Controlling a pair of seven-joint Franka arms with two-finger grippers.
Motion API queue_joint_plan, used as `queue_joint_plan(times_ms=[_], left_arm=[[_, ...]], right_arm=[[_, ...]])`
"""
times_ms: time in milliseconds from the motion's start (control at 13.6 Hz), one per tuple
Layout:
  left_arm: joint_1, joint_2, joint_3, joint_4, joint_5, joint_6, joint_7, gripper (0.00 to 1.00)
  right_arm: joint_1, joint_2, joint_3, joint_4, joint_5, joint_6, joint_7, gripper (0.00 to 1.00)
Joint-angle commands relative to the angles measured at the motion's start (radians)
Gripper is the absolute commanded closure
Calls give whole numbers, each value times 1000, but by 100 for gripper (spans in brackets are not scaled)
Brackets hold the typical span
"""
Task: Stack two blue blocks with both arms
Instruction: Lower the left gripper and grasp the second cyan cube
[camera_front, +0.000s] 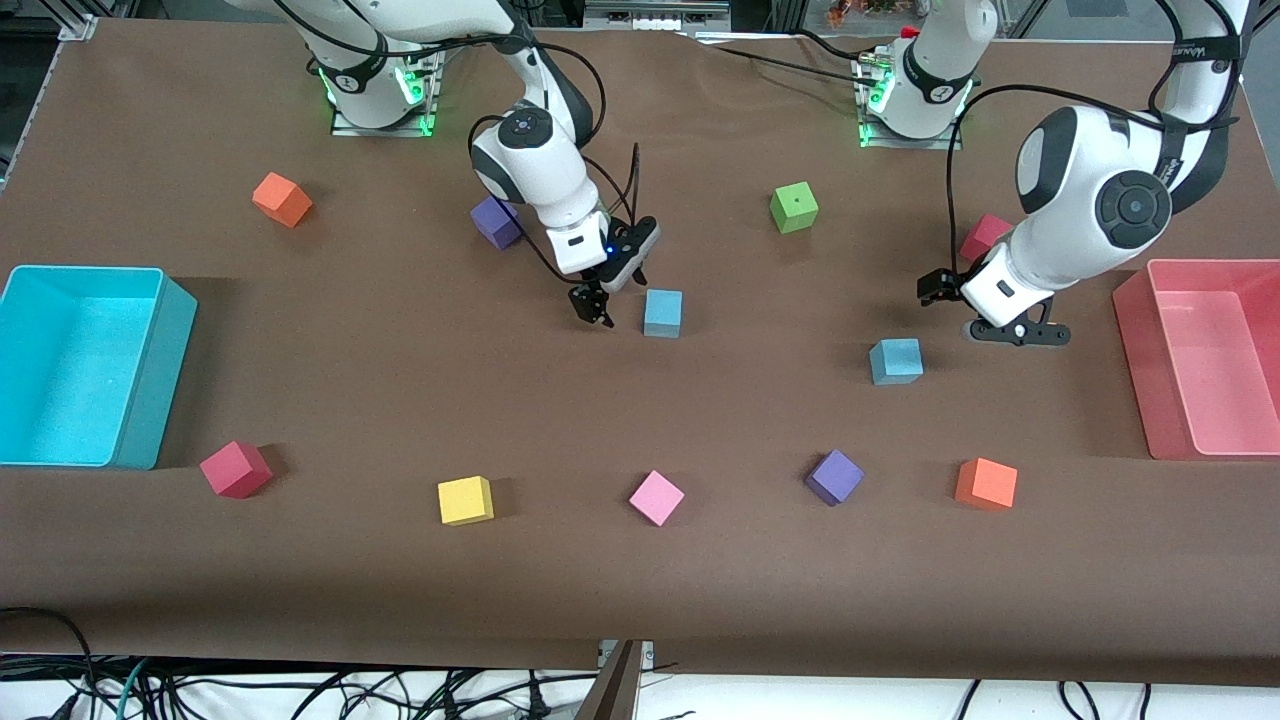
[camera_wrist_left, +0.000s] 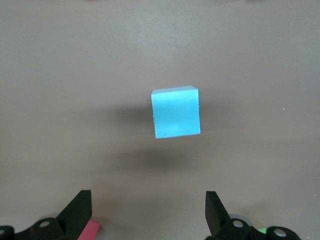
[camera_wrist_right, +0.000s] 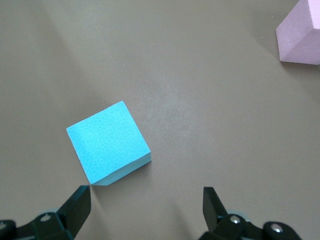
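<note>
Right gripper (camera_front: 607, 300) fully spread, empty, beside one blue block (camera_front: 662, 312). Left gripper (camera_front: 985, 318) likewise wide, empty, near second blue block (camera_front: 896, 361). Both matte, on brown table (camera_front: 400, 380).

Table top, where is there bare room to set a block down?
Free: the brown stretch between the cyan bin and the blue block beside the right tool, and the strip nearest the front camera below the yellow cube. Crowded: around the second blue block, beside the left tool and pink bin.

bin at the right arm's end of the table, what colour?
Cyan bin; front view shows it best.
</note>
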Motion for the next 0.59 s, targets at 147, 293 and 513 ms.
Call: queue_joint_plan(times_ms=[147, 293, 513], left_arm=[[-2, 116, -16, 2, -3, 161, -9, 0], [-4, 152, -29, 0, -8, 213, -15, 0], [-2, 214, -29, 8, -9, 280, -14, 0]], right_arm=[[-5, 49, 17, -50, 5, 188, -27, 1], [-5, 69, 34, -50, 1, 232, -43, 1], [-2, 68, 42, -74, 0, 235, -50, 1]])
